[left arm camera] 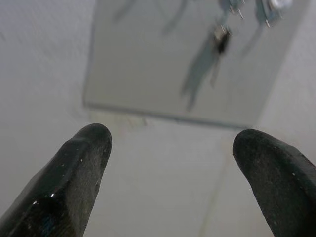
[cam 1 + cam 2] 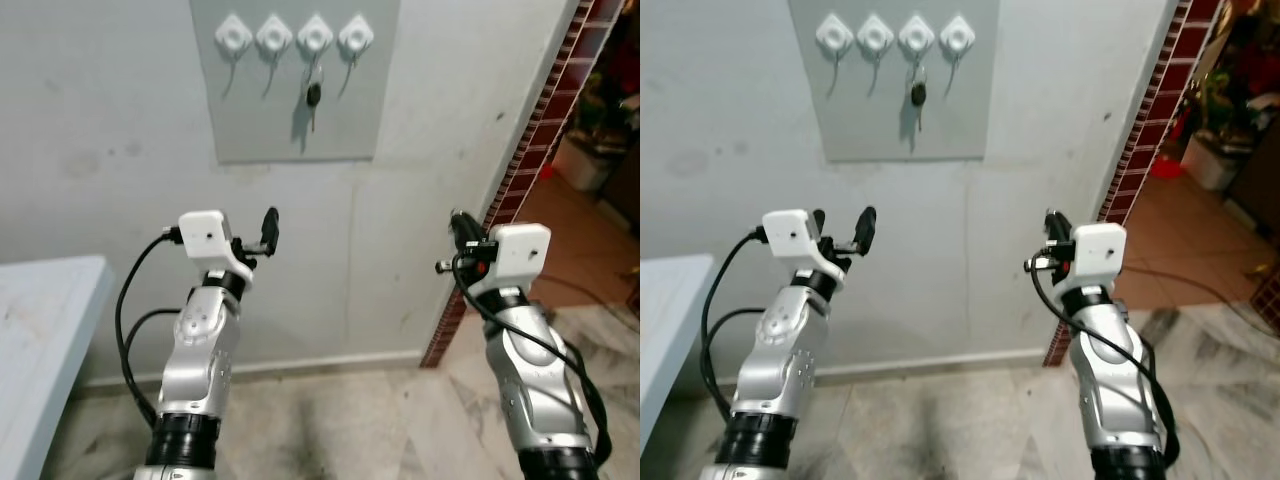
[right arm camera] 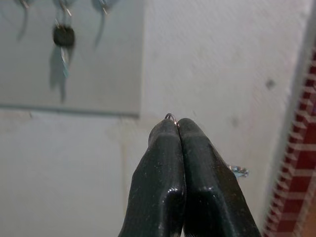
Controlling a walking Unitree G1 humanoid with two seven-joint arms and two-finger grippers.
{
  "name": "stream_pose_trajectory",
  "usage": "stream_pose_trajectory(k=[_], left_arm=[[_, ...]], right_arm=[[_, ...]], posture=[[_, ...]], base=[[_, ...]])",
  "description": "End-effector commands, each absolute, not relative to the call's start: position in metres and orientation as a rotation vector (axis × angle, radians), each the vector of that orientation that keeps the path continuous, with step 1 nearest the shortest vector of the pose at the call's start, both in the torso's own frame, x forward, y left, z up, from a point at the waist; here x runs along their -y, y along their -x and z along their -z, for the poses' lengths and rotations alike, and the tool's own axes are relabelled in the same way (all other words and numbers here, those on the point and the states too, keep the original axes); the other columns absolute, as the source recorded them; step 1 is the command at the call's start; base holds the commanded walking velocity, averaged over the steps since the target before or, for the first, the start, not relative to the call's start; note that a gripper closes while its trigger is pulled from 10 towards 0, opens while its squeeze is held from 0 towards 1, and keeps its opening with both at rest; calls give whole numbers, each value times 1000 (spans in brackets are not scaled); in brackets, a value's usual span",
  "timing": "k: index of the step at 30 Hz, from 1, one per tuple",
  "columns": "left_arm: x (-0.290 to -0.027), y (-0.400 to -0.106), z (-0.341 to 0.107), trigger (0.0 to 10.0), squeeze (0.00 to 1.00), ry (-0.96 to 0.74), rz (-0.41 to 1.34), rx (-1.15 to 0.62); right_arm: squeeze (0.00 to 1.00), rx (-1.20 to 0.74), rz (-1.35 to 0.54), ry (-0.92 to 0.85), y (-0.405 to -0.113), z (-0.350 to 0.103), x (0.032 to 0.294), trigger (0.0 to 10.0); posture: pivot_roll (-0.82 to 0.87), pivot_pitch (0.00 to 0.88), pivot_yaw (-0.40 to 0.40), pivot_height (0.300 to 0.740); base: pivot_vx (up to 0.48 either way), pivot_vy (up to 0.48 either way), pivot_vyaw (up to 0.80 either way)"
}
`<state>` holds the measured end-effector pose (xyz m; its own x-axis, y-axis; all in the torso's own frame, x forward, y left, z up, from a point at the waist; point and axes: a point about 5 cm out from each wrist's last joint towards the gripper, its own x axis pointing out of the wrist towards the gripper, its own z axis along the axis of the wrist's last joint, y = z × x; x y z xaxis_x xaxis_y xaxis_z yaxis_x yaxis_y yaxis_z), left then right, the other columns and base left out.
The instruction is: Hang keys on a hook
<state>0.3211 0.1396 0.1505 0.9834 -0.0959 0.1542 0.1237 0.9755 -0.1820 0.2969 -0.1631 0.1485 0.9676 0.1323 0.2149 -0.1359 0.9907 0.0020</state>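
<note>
A grey panel (image 2: 295, 125) on the wall carries a row of white hooks (image 2: 274, 36). A black-headed key (image 2: 313, 96) hangs from the third hook (image 2: 315, 35), also visible as the key (image 3: 63, 37) in the right wrist view. My right gripper (image 2: 458, 222) is raised below and to the right of the panel. Its fingers (image 3: 163, 163) are shut, with a small key ring (image 3: 170, 116) peeking out at the tips and a bit of metal (image 3: 239, 171) jutting out beside them. My left gripper (image 2: 843, 228) is open and holds nothing, lifted below the panel's left part.
A white table (image 2: 40, 320) stands at the left. A red brick pillar (image 2: 530, 150) ends the wall at the right, with a doorway beyond it. Marble floor (image 2: 350, 430) lies below, between my arms.
</note>
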Motion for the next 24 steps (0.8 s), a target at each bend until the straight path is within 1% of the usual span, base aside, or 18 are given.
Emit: stream_pose_trajectory(k=[1,17,19,24], left_arm=[[-146,-321,-152,10000,0,185,90,149],[-143,-321,-152,10000,0,198,92,144],[-142,-322,-150,10000,0,178,85,121],[-135,-321,-158,10000,0,169,151,164]], right_arm=[[0,248,-158,-19,-298,-156,157,10000],[0,249,-163,-9,-299,-157,157,10000],[0,244,-165,-6,-299,-157,157,10000],[0,231,-192,5,-301,-155,156,10000]], posture=[[-63,0,-22,740],[-66,0,-27,740],[-66,0,-27,740],[-67,0,-28,740]], base=[[480,0,0],[480,0,0],[163,0,0],[0,0,0]])
